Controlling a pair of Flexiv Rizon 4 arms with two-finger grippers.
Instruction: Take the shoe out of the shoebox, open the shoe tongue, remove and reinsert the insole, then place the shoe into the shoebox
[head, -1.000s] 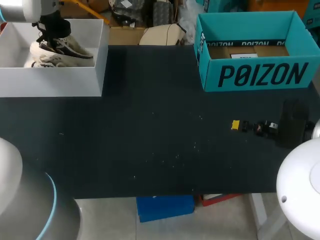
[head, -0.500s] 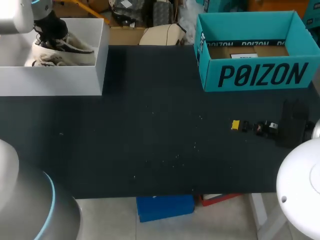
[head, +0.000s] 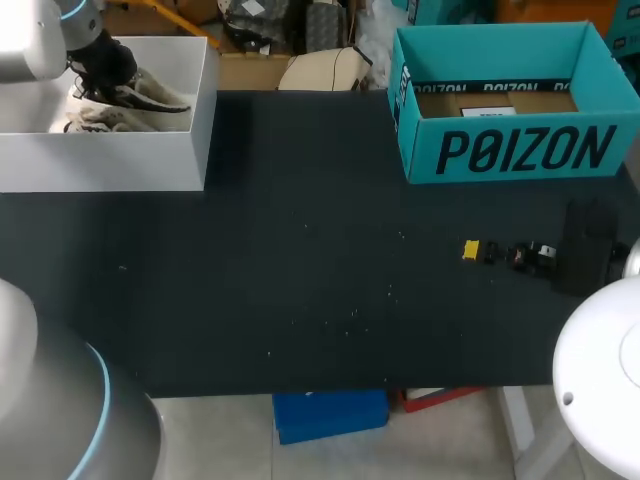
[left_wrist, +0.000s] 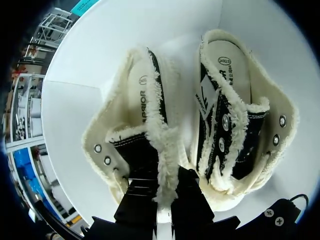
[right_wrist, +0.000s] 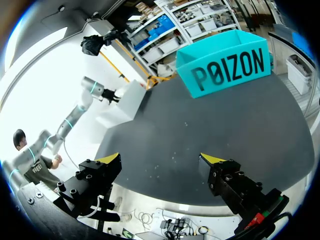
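Observation:
Two cream and black shoes with frayed edges lie in the white shoebox (head: 110, 160) at the table's far left. In the left wrist view my left gripper (left_wrist: 162, 196) is shut on the frayed collar edge of one shoe (left_wrist: 132, 125); the second shoe (left_wrist: 240, 125) lies right beside it. From the head view the left gripper (head: 100, 62) is over the box, with the held shoe (head: 150, 97) beside the other shoe (head: 85, 122). My right gripper (right_wrist: 160, 160) stands wide open above the table's right side, nothing between its fingers; one yellow tip (head: 470, 250) shows from above.
A teal cardboard box (head: 500, 150) stands open at the far right, brown cardboard on its floor; it also shows ahead of the right gripper (right_wrist: 227, 67). The dark table top (head: 300, 270) stretches between the two boxes.
My left gripper has turned slightly, almost in place, with the shoe in its grip. The right arm has kept still.

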